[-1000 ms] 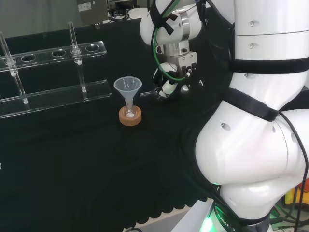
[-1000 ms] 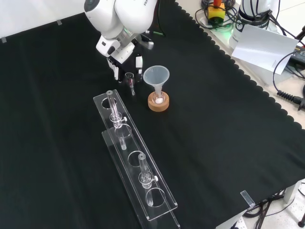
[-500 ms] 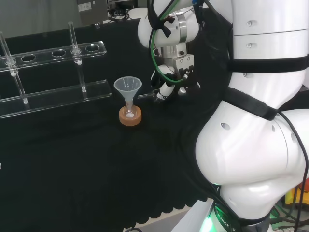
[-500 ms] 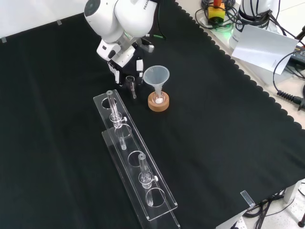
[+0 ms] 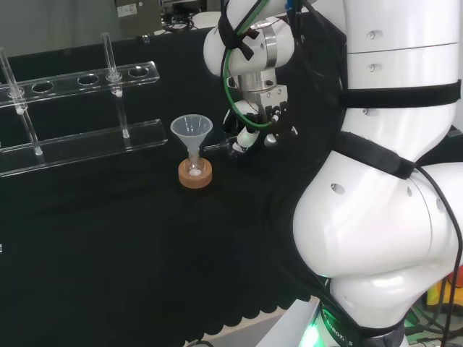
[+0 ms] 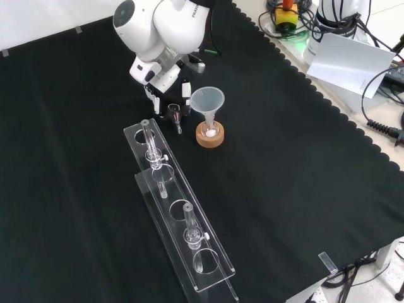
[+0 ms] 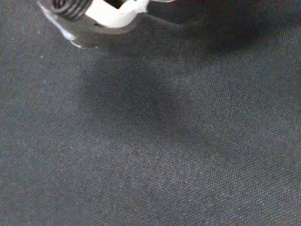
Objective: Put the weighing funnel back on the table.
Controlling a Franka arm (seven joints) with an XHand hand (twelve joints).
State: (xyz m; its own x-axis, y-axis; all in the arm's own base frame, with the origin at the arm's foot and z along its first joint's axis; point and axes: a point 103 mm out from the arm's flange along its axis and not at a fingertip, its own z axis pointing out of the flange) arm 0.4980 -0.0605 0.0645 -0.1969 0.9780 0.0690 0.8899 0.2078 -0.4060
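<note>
Clear weighing funnel (image 6: 175, 113) sat pinched in curled fingers of hand (image 6: 184, 90), stem jutting past fingertips. Hung low over table (image 6: 284, 158), probably for gentle set-down.

Head view: bright, even overhead light; glossy sheen on white arm links (image 5: 391, 217) at right; black cloth (image 5: 108, 260) flat, nearly shadowless; green glow at bottom edge. Front view: same even light; white sheet (image 6: 353, 60) upper right almost blown out; thin glints along clear rack (image 6: 203, 240) edges and funnel (image 6: 207, 100) rim; faint glint on weighing funnel (image 6: 175, 115) pinched in hand (image 6: 165, 85). Wrist view: dim, grey; broad soft shadow across cloth from upper middle; white hand part upper left blurred.
</note>
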